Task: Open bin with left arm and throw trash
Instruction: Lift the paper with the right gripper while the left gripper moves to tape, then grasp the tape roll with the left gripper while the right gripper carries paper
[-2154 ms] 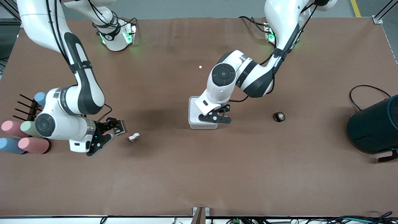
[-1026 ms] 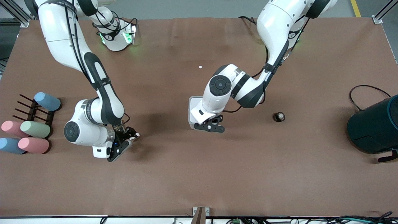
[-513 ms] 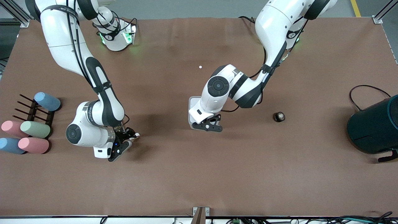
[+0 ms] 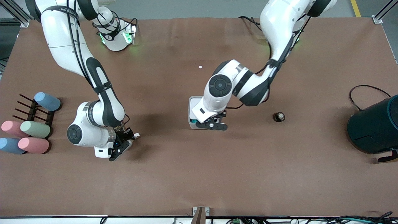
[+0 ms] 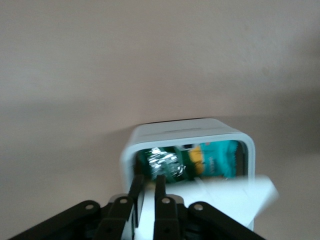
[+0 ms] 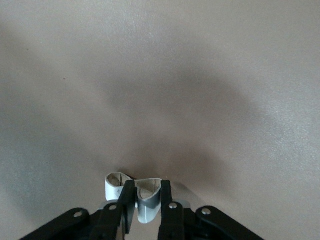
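Note:
The small white-grey bin stands mid-table. My left gripper is at its edge nearer the front camera, slightly open at the lid's edge. The lid is tilted up, and the bin shows teal and foil wrappers inside. My right gripper, toward the right arm's end, is shut on the white crumpled scrap at the table surface. The right wrist view shows the scrap between the fingers. The black ring lies toward the left arm's end. The black packet is hidden.
A big dark teal cylinder with a black cable stands at the left arm's end. A black rack with pastel cylinders stands at the right arm's end. A tiny white dot lies farther from the front camera than the bin.
My right gripper came down to the white scrap and closed on it. My left gripper dropped to the bin's near edge, then rose with the lid, showing the contents.

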